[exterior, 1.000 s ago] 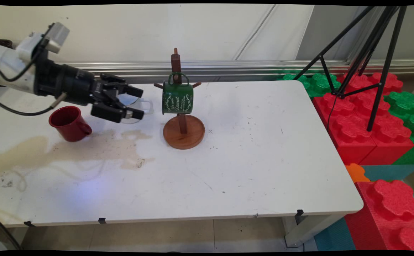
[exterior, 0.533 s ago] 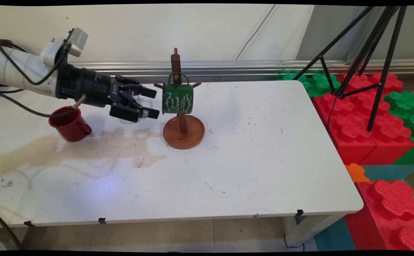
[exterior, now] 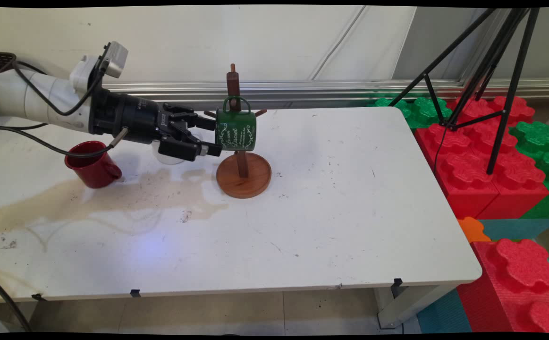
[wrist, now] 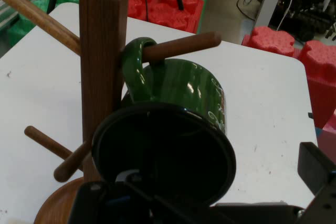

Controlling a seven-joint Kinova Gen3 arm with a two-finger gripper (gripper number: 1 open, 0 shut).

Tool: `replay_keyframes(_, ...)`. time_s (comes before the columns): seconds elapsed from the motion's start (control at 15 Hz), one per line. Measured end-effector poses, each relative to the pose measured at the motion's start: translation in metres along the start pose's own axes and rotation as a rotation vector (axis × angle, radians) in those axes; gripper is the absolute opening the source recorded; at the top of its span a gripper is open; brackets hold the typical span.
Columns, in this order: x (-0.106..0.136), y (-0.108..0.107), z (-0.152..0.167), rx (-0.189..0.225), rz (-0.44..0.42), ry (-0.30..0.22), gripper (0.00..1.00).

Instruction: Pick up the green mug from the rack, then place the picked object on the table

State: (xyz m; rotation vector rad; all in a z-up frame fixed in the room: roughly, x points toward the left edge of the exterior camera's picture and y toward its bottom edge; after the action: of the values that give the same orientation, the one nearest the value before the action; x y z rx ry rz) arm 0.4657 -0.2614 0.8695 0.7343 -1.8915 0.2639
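- While the gripper [exterior: 216, 137] reaches sideways over the table [exterior: 350, 198], its fingers are spread, one in front of the open mouth of the green mug [exterior: 236, 131] and one outside its near side, holding nothing.
- The mug hangs by its handle on a peg of the wooden rack [exterior: 242, 165], right at the fingertips.
- White ornate script runs across the mug; I cannot read it.
- Behind the gripper stands a red cup [exterior: 91, 164]; a clear glass [exterior: 173, 153] sits beneath it.
- In the hand view, the mug's dark mouth [wrist: 163, 156] faces the camera.
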Motion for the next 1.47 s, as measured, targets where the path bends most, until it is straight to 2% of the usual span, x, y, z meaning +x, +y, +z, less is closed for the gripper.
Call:
replay_keyframes(0.73, -0.004, -0.002, 0.011, 0.006, -0.021, 0.028, 1.00)
replay_keyframes(0.8, -0.004, -0.002, 0.012, 0.007, -0.022, 0.030, 0.00)
replay_keyframes(1.47, -0.007, -0.002, 0.012, 0.001, -0.029, 0.032, 0.00)
